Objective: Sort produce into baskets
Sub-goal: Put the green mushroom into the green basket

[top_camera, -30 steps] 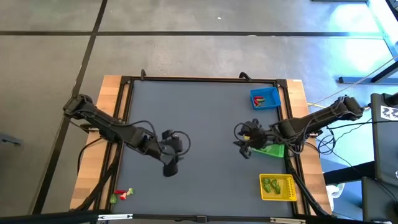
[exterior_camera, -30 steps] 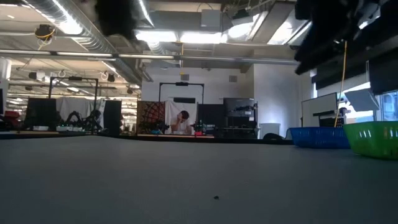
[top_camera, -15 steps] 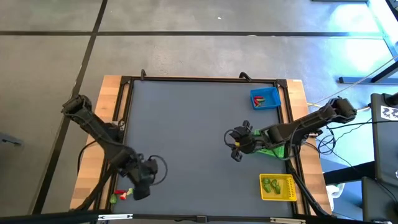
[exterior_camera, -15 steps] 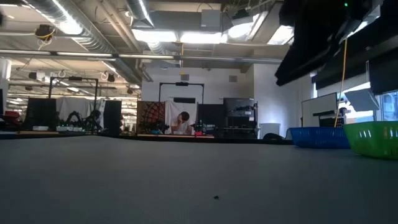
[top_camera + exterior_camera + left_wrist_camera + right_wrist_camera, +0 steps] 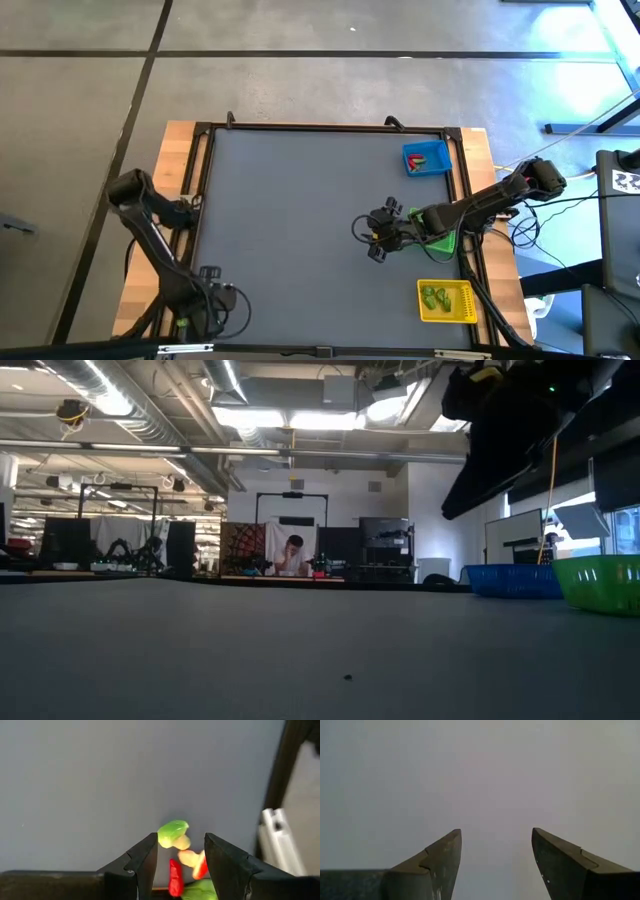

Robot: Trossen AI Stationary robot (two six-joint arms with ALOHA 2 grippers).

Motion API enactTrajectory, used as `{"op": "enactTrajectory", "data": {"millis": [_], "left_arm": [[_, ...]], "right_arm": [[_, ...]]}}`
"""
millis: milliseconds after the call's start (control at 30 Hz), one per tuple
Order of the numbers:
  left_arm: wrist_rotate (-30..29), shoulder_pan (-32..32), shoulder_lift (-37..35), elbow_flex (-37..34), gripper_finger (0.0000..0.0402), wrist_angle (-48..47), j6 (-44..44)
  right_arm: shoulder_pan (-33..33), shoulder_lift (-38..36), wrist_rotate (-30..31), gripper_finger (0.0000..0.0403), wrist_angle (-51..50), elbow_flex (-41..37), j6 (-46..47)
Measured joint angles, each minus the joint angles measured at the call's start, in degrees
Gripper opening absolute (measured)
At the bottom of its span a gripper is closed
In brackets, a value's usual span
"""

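Several tiny produce pieces, a green one (image 5: 172, 832), a whitish-orange one (image 5: 188, 856) and a red one (image 5: 175, 878), lie in a small pile on the grey mat at the near left corner (image 5: 183, 322). My left gripper (image 5: 181, 840) hangs above the pile, open and pointing down, with the pieces showing between its fingers (image 5: 208, 298). My right gripper (image 5: 375, 237) hovers open over bare mat (image 5: 496, 832), left of the green basket (image 5: 443, 240). The blue basket (image 5: 427, 158) stands at the far right. The yellow basket (image 5: 447, 300), near right, holds green pieces.
A black frame (image 5: 200, 180) borders the mat, with wooden table edges outside it. In the low view the blue basket (image 5: 510, 580) and green basket (image 5: 600, 582) stand at the right, and a dark arm (image 5: 500, 430) hangs above. Wide bare mat lies in the middle.
My left gripper has swung from the middle of the table to the near left corner, sinking and tipping to point down, and now stands over the produce pile. My right gripper has gone a little toward the table's left and down, away from the green basket.
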Motion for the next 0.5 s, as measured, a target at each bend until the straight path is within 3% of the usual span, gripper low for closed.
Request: {"op": "enactTrajectory", "data": {"millis": [333, 500], "left_arm": [[-0.04, -2.94, 8.25, -0.02, 0.0133, 0.73, 8.28], [0.0, -2.65, 9.41, 0.0, 0.008, 0.7, 9.99]], "right_arm": [[0.0, 0.0, 0.0, 0.0241, 2.64, 0.0, -1.51], [0.0, 0.0, 0.0, 0.0241, 2.64, 0.0, -1.53]]}}
